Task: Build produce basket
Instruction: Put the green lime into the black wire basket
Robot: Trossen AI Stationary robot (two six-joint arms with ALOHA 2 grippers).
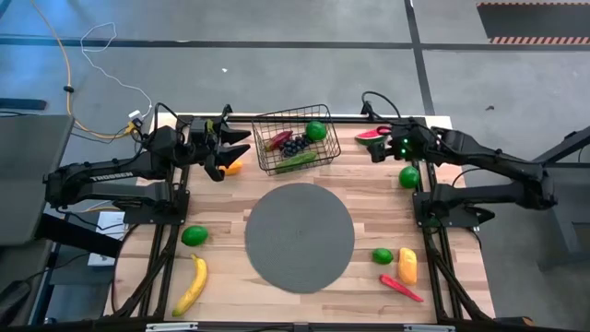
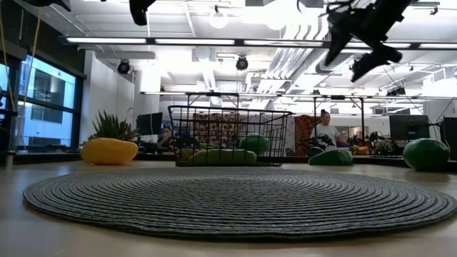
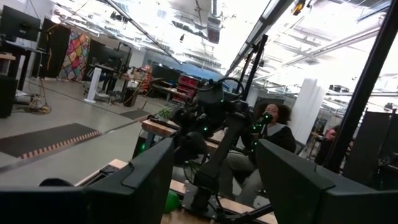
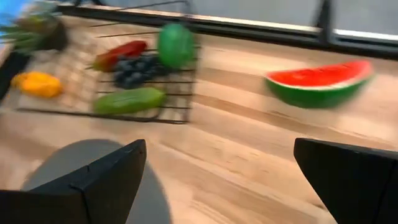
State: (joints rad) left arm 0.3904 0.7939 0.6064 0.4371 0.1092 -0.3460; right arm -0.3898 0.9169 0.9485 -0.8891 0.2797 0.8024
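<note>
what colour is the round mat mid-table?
Grey, with a spiral woven texture: the round mat shows best in the high view.

Open-plan office lab: monitors, exposed ceiling ducts.

Basket behind the mat; grapes, seemingly cucumber, inside.

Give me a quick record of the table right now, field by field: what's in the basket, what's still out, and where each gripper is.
basket: black wire basket at the table's far edge, above the round grey mat
in basket: lime, grapes, red chilli, cucumber
still out: watermelon slice, banana, limes, an orange-yellow piece, a chilli
left gripper: raised beside the basket's left side, open, empty
right gripper: near the watermelon slice, open, empty
</note>
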